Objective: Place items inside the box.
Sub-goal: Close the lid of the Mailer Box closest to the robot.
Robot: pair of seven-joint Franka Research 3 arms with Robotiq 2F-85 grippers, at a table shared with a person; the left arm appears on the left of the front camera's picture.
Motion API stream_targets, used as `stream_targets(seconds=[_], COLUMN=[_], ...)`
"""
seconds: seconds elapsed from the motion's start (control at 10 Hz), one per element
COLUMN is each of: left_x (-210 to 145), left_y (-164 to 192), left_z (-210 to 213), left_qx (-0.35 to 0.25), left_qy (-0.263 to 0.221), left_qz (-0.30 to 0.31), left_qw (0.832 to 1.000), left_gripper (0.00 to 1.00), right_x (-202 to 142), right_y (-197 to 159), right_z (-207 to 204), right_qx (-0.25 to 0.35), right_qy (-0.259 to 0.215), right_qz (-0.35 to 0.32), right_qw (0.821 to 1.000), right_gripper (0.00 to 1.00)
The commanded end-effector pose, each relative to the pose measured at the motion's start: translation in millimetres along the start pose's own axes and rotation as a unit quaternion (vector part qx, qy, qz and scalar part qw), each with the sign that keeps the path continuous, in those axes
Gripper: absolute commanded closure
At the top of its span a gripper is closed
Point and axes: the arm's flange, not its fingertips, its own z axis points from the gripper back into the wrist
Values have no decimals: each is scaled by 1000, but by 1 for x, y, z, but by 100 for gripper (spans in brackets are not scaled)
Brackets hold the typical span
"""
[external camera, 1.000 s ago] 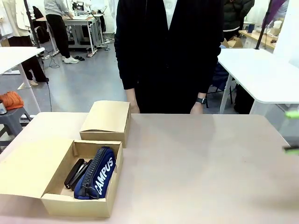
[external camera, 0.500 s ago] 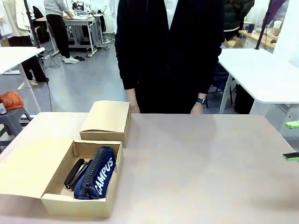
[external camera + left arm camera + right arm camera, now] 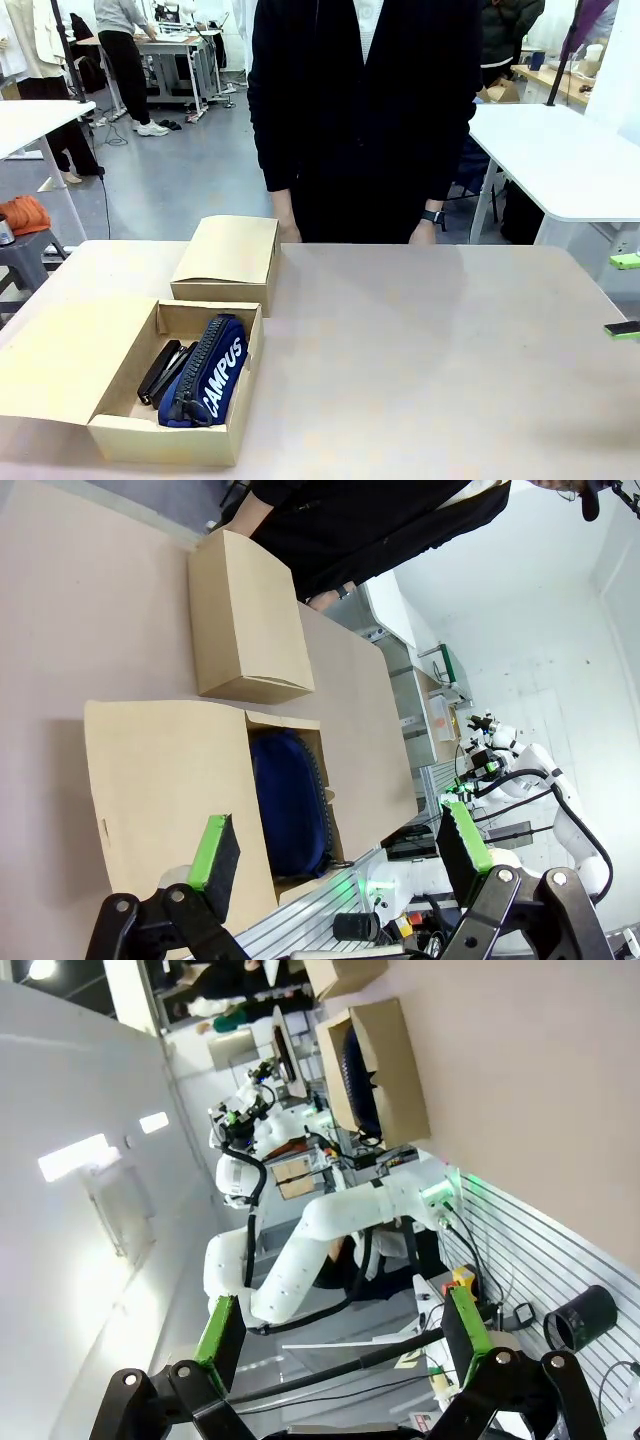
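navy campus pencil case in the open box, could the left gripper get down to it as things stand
Probably yes. The navy pencil case lies uppermost in the open box, lid folded aside, black staplers beside it, nothing over it. The left gripper is open with nothing in it, hanging off to the side of that box.

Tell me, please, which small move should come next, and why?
Probably closing the open box: the navy case and a black stapler already lie inside, and the table shows no loose items. The left gripper hangs open off to the left of the flap; the right gripper is open at the table's edge.
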Motion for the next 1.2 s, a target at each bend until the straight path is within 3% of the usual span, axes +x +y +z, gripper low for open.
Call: stream_targets(seconds=[0.0,0.3,0.4,0.5,0.7,0.8,0.9,1.0,1.1], left_x=[0,0,10,18,13,4,-6,-12,-18], left_y=[-1,0,-32,-65,-114,-120,-115,-92,-73], left_z=[0,0,-5,-33,-120,-155,-176,-188,-188], left_qx=[-9,0,17,-34,-95,-78,-97,-2,-14], left_qy=[-5,0,11,68,207,221,209,97,79], left_qz=[-8,0,-100,-192,-289,-358,-427,-625,-656], left_qw=[1000,1000,995,978,930,904,875,774,751], left_gripper=[0,0,0,0,0,0,0,0,0], right_x=[-1,-1,-1,-1,-1,-1,-1,-1,-1], right_y=[5,5,5,5,5,5,5,5,5], right_z=[0,0,0,0,0,0,0,0,0], right_qx=[7,7,7,7,7,7,7,7,7], right_qy=[-3,-3,-3,-3,-3,-3,-3,-3,-3], right_qz=[-11,-11,-11,-11,-11,-11,-11,-11,-11], right_qw=[1000,1000,1000,1000,1000,1000,1000,1000,1000], right_gripper=[0,0,0,0,0,0,0,0,0])
